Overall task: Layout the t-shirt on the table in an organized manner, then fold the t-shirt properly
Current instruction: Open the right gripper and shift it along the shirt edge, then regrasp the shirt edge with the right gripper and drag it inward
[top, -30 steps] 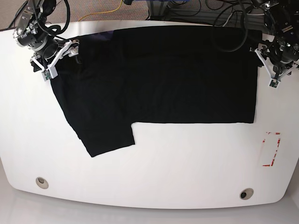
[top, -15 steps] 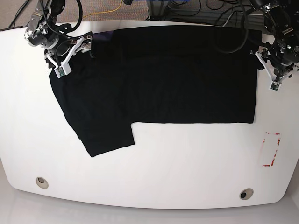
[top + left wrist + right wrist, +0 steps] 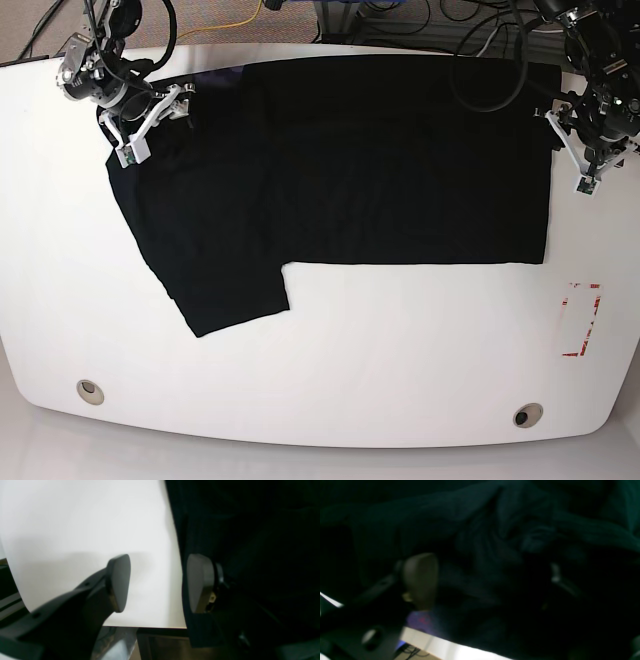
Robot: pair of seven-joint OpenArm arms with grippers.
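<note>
The black t-shirt (image 3: 340,160) lies spread flat over the back half of the white table (image 3: 380,350), one sleeve (image 3: 225,290) pointing toward the front left. My right gripper (image 3: 153,125) sits open at the shirt's back-left corner. In the right wrist view it (image 3: 487,580) hovers over dark, wrinkled cloth (image 3: 495,537), one pad (image 3: 420,580) clear and the other barely visible. My left gripper (image 3: 572,150) is open at the shirt's right edge. In the left wrist view it (image 3: 157,583) straddles that edge (image 3: 180,555), one pad over bare table (image 3: 75,525), the other over cloth.
Two metal grommet holes (image 3: 90,390) (image 3: 527,415) sit near the front edge. A red tape rectangle (image 3: 581,320) marks the right front. Cables (image 3: 420,20) and arm bases crowd the back edge. The table's rim (image 3: 150,627) is close behind the left gripper.
My right gripper has moved from beside the shirt's back-left corner to over it, shifting right and toward the back. The left gripper has barely moved. The shirt lies as before.
</note>
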